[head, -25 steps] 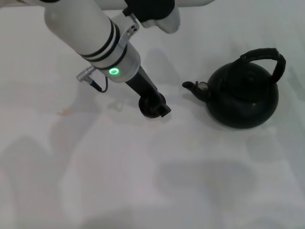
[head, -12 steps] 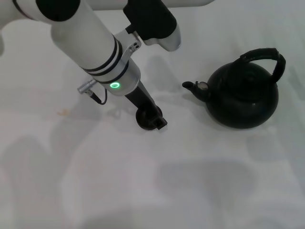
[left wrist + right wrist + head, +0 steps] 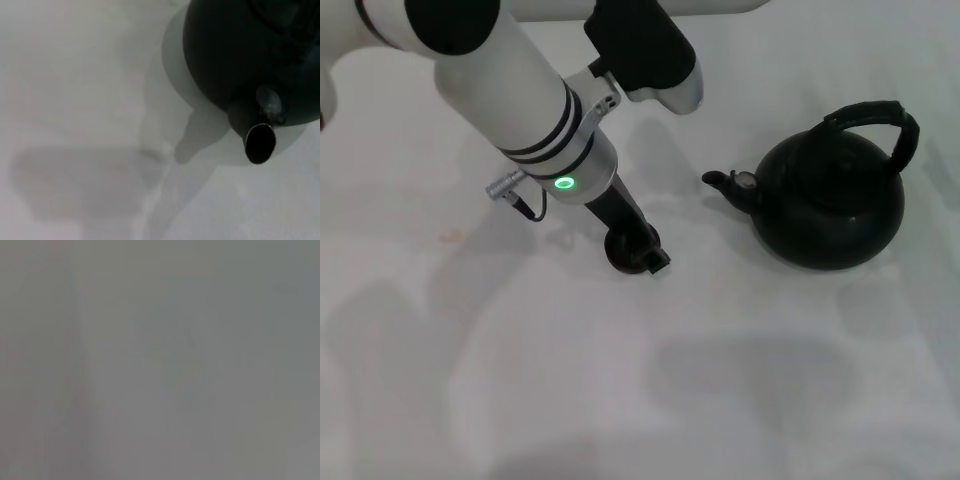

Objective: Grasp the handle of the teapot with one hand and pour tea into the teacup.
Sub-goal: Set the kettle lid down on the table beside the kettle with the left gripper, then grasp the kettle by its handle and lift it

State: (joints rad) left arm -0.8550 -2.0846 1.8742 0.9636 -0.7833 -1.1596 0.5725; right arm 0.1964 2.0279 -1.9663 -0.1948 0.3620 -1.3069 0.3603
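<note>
The black teapot (image 3: 832, 205) stands on the white table at the right in the head view, its spout (image 3: 722, 183) pointing left and its black arched handle (image 3: 882, 116) upright over it. My left gripper (image 3: 640, 254) reaches down at centre left of the spout and is open at the small dark teacup (image 3: 620, 252), low at the table surface. The left wrist view shows the teapot (image 3: 235, 55) and its spout opening (image 3: 260, 143) close by. My right gripper is out of view; its wrist view shows only blank grey.
The white table (image 3: 740, 400) spreads all round with soft shadows on it. A small faint orange speck (image 3: 451, 236) lies at the left. My left arm's white forearm (image 3: 500, 80) crosses the upper left of the head view.
My left gripper with the teacup has come down a little toward the table. The teapot has not moved.
</note>
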